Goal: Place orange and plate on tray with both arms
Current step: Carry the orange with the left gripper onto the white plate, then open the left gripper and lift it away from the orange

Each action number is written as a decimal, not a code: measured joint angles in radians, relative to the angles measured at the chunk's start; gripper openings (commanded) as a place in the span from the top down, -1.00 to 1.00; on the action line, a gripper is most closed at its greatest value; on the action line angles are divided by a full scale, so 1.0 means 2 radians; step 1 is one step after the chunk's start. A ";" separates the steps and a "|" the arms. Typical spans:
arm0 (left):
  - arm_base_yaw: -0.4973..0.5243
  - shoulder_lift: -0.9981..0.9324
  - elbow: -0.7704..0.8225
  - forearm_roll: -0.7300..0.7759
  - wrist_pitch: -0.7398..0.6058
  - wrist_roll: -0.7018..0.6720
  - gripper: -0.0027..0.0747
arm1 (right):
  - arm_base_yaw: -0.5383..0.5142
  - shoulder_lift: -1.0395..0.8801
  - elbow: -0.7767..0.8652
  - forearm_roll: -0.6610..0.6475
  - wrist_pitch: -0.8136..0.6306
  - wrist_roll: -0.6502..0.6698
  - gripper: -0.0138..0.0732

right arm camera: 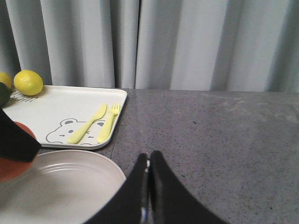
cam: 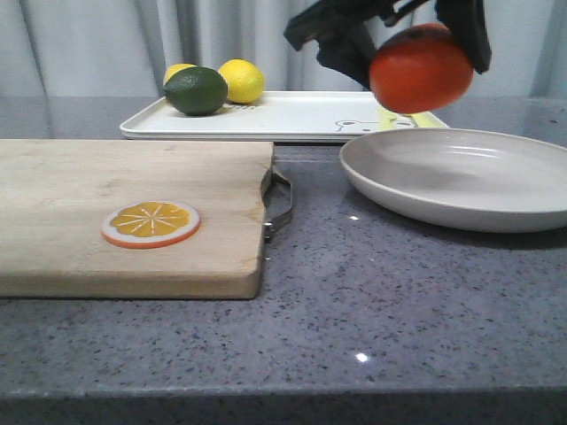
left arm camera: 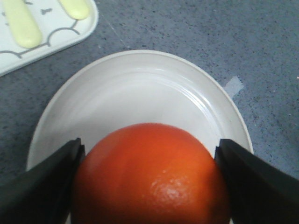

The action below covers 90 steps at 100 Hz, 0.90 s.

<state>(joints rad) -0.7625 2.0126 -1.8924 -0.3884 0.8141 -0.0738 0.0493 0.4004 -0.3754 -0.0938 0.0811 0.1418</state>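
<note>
The left gripper [cam: 423, 55], black and reaching in from the upper right of the front view, is clamped on the whole round glossy orange-red orange [cam: 421, 69], holding it in the air above the far rim of the plate. In the left wrist view the two dark fingers [left arm camera: 44, 186] press against either side of the fruit, which fills the lower middle of that frame, with the plate directly underneath it.

Going left to right across the front view: a pale wooden cutting board [cam: 133, 212] fills the left half, with a flat orange slice disc [cam: 151, 223] lying on it and a metal handle [cam: 282, 205] at its right end. Behind it, in the upper middle, sits the large flat rectangular white tray [cam: 292, 119] with rounded corners. On the tray's left end are a dark green lime [cam: 196, 90] and two yellow lemons [cam: 242, 81] close together. To the right, the wide shallow off-white plate [cam: 461, 177] rests on the speckled grey countertop [cam: 354, 310], just in front of the tray's right end and beside the board.

In the right wrist view, the right gripper [right arm camera: 148, 186] sits low at the bottom centre with its dark fingers pressed together and nothing between them, next to the plate's rim. That view also shows a pale yellow knife and fork [right arm camera: 96, 123] on the tray beside a bear line drawing [right arm camera: 63, 130].
</note>
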 measured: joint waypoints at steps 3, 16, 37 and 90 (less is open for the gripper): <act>-0.003 0.005 -0.003 -0.002 -0.001 0.000 -0.10 | 0.000 0.000 0.000 0.000 0.000 0.000 0.81; -0.012 0.026 -0.007 -0.001 -0.005 0.000 -0.10 | 0.000 0.000 0.000 0.000 0.000 0.000 0.81; -0.014 0.048 -0.009 -0.001 -0.009 0.000 -0.10 | 0.000 0.000 0.000 0.000 0.000 0.000 0.81; -0.014 0.054 -0.009 -0.001 -0.024 0.031 -0.67 | 0.000 0.000 0.000 0.000 0.000 0.000 0.81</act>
<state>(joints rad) -0.7907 2.1198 -1.9104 -0.3894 0.7659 -0.0125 0.0493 0.4004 -0.3754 -0.0938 0.0811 0.1418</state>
